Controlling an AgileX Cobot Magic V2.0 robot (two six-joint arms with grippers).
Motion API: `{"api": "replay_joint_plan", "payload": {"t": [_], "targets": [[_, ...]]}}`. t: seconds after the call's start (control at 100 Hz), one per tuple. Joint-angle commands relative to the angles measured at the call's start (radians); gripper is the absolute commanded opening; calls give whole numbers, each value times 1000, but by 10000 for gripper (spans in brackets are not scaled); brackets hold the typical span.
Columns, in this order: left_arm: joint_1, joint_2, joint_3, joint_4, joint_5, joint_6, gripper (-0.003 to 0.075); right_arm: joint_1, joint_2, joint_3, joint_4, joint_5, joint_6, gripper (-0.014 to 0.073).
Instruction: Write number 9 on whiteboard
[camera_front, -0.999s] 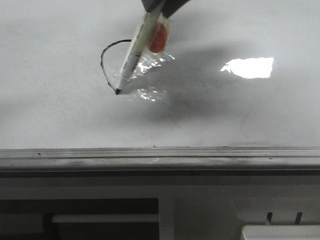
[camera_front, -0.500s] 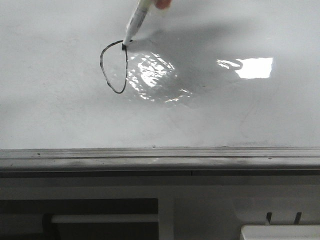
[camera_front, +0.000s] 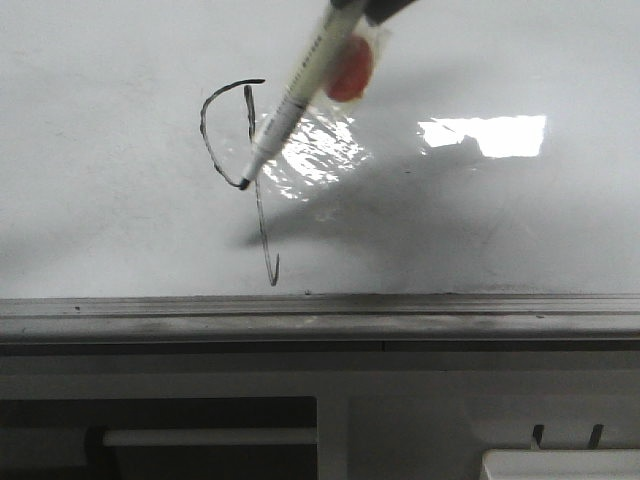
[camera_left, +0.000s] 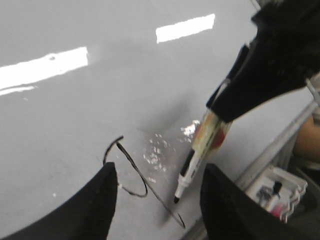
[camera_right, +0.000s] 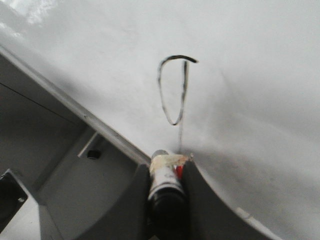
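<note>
Already the number 9 stands whole on the whiteboard: an oval loop far from the robot, then a long straight tail running toward the grey metal rail and ending in a small hook just short of it. Its long axis runs near to far in the front view, leaning slightly.

The right pincer is clamped narrow around the marker, whose taped barrel sits between the two fingers. The marker slants down to the left in the front view, and its black tip lies at the foot of the loop, beside the top of the tail. From there the hook lies toward the robot, along the tail's own line. The tip hangs above the board.

The left pincer stands wide with nothing in it, above the board near the figure, the tail's end and the marker tip showing between its fingers.

With the figure done, the coming move is judged a carry away to the left, the marker being already lifted off the board.
</note>
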Motion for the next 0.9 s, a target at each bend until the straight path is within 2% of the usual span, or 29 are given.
{"api": "replay_joint_plan", "payload": {"t": [0.0,0.16,0.25,0.56,0.75,0.89], "targets": [[-32,41,-29,28,-19,-6,355,44,-44,-34,34,-42,-22,-69],[-119,141,-29,145,-47,-4,355,148,-30,-34,34,-60,-22,-69],[-147,183,-29,147,-82,-4,355,185,-19,-34,34,-88,-19,-69],[-151,214,-29,145,-117,-4,342,195,-19,-34,14,-84,-12,-69],[-153,214,-29,143,-115,-7,239,195,-19,-34,8,-79,-12,-69],[-153,214,-29,143,-115,-7,41,195,-19,-34,8,-79,-12,-68]]}}
